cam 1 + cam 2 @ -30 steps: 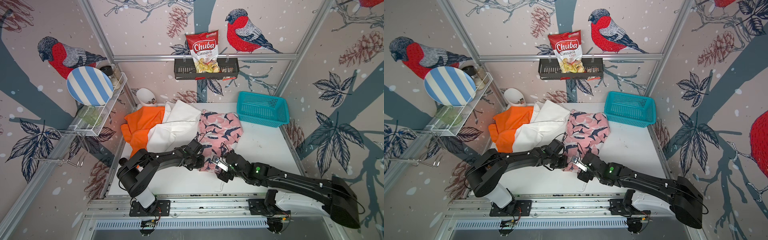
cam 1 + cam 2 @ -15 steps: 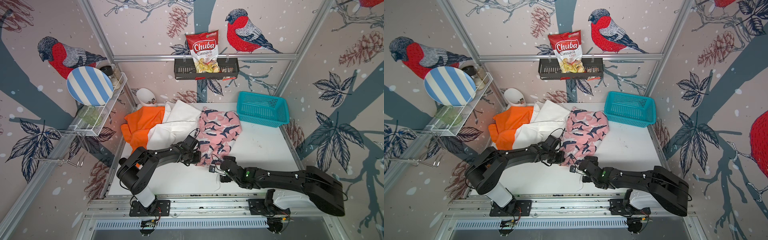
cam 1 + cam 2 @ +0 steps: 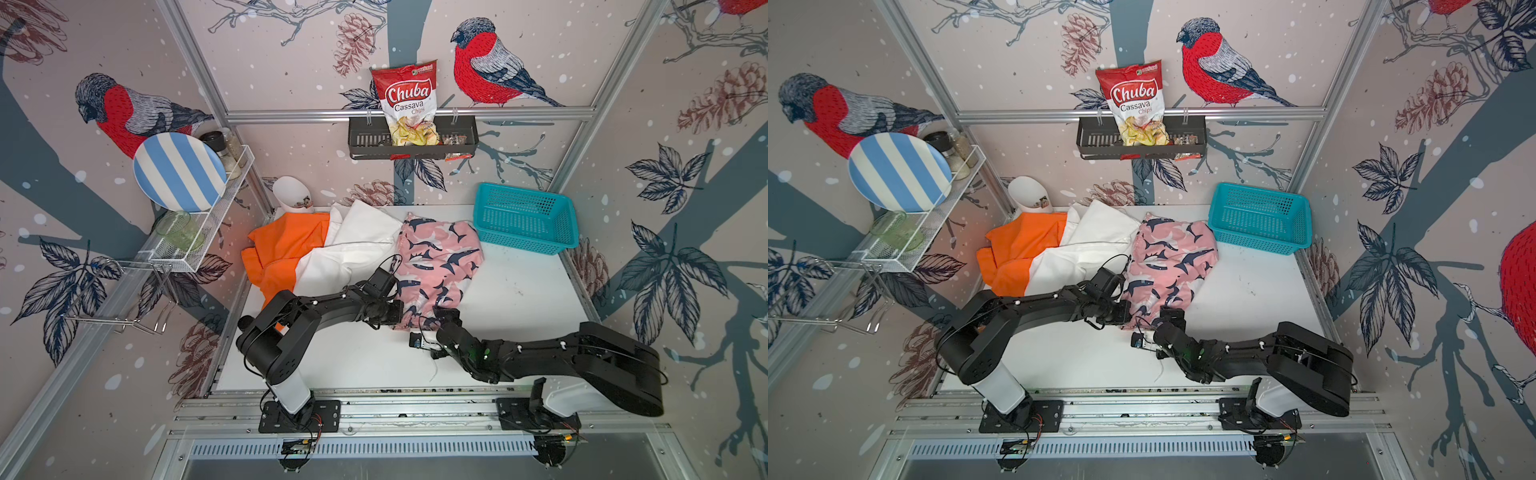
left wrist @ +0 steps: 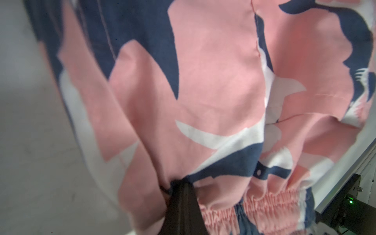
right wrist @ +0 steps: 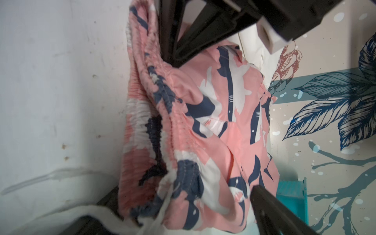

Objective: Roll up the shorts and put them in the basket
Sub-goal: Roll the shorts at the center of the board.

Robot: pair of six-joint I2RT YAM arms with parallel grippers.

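Two grippers now meet at the near waistband of the pink shorts (image 3: 440, 257) on the table (image 3: 523, 291). The left gripper (image 3: 395, 312) stays clamped on it. The right gripper (image 3: 446, 316), newly lowered, straddles it spread wide, so rolling looks ready to start.

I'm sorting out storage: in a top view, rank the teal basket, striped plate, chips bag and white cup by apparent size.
1. teal basket
2. striped plate and chips bag: look alike, unranked; both sit raised, nearer the camera
3. white cup
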